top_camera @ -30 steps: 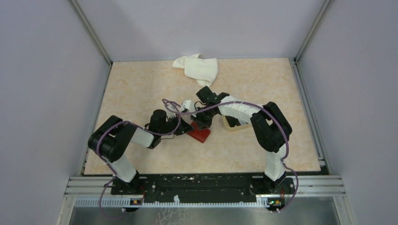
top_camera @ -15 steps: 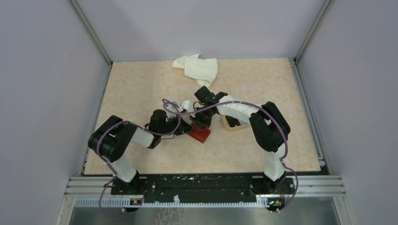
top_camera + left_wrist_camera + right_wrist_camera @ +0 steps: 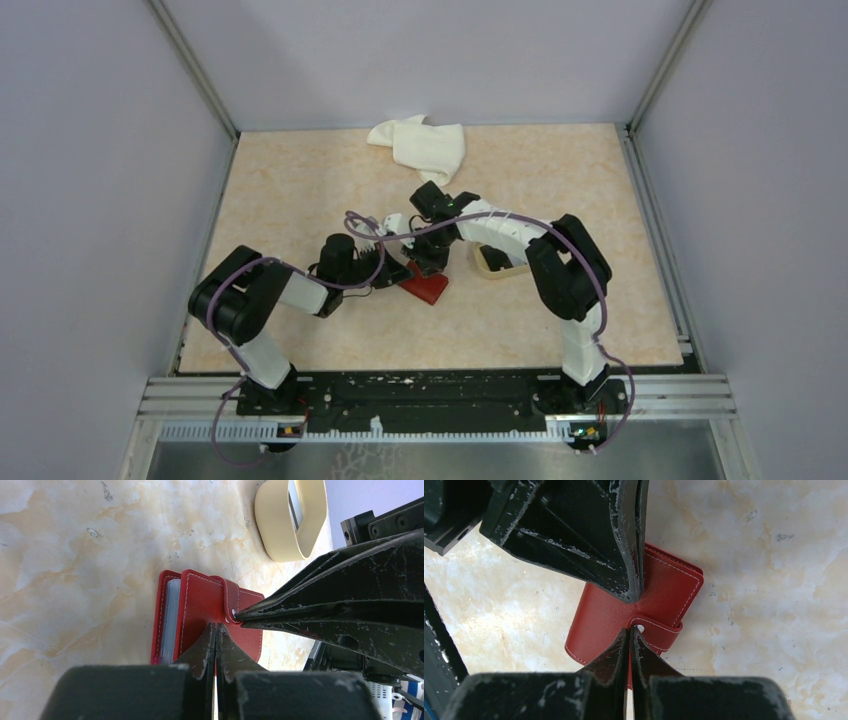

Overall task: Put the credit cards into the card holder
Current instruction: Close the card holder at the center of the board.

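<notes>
Marbled beige tabletop; stitched red leathery card holder (folded, rectangular).

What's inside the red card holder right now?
Between the covers of the card holder, the left wrist view shows only pale edges of inner sleeves. The closed cover hides whether cards sit in them.

left tool: jaws closed | right tool: jaws closed | tips near together

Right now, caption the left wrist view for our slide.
Left fingers and right fingers, both shut, meet at the card holder's snap tab; tray beyond.
</notes>
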{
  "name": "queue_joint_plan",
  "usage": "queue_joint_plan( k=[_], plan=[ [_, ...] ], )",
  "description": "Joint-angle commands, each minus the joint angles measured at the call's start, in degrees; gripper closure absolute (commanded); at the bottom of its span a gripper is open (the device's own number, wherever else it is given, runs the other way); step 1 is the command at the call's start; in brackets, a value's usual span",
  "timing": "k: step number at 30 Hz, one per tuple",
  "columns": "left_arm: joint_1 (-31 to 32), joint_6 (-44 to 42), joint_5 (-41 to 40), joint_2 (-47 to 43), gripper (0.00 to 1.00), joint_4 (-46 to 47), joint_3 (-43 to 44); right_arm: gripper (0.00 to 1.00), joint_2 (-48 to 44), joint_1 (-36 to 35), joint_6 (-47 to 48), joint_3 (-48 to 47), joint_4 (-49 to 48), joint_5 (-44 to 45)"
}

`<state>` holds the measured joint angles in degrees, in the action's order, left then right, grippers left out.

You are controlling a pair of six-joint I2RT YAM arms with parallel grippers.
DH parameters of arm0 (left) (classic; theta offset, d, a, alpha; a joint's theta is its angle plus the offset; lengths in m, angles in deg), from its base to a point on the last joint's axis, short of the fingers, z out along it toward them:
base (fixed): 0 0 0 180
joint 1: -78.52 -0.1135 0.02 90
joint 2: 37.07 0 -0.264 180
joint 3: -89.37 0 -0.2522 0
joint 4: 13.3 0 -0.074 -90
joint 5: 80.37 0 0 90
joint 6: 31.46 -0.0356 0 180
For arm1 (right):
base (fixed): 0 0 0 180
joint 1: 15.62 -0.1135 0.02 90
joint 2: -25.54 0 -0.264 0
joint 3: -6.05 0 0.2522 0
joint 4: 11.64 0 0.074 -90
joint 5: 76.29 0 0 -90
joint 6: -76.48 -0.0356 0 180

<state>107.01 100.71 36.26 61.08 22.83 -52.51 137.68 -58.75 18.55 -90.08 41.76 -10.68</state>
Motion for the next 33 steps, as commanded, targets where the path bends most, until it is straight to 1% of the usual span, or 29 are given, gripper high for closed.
queue_joint_plan(
  k=[1,13,20,26,28,29,30,32,33],
  plan=[
    [0.2,-2.1,-1.2,2.2,1.00,-4.2,-0.3,1.00,3.6,-2.7,-0.5,-1.6,-1.4,-2.3],
    [0.3,-1.9,-1.2,2.2,1.00,-3.9,-0.4,1.00,6.2,-3.4,-0.3,-2.4,1.1,-1.6],
    [0.3,-1.9,-1.2,2.2,1.00,-3.8,-0.5,1.00,7.8,-3.3,-1.3,-4.5,1.8,-2.0],
    [0.3,-1.9,-1.1,2.2,1.00,-3.5,-0.6,1.00,7.3,-1.1,-1.5,-4.9,1.7,-4.2],
    [0.2,-1.8,-0.9,2.2,1.00,-3.3,-0.6,1.00,6.7,-1.0,-0.3,-4.5,1.8,-6.2],
    [0.2,-1.8,-0.8,2.2,1.00,-3.2,-0.7,1.00,6.4,-1.0,0.9,-4.5,2.2,-8.7],
    [0.2,-1.7,-0.8,2.2,1.00,-3.1,-0.8,0.98,6.0,-0.9,1.9,-4.7,2.7,-11.1],
    [0.3,-1.7,-0.8,2.2,1.00,-3.0,-0.8,0.83,4.8,-0.9,5.2,-5.2,4.6,-17.1],
    [0.3,-1.7,-0.8,2.2,1.00,-3.1,-0.8,0.78,4.3,-0.9,6.4,-5.5,5.5,-19.1]
  ],
)
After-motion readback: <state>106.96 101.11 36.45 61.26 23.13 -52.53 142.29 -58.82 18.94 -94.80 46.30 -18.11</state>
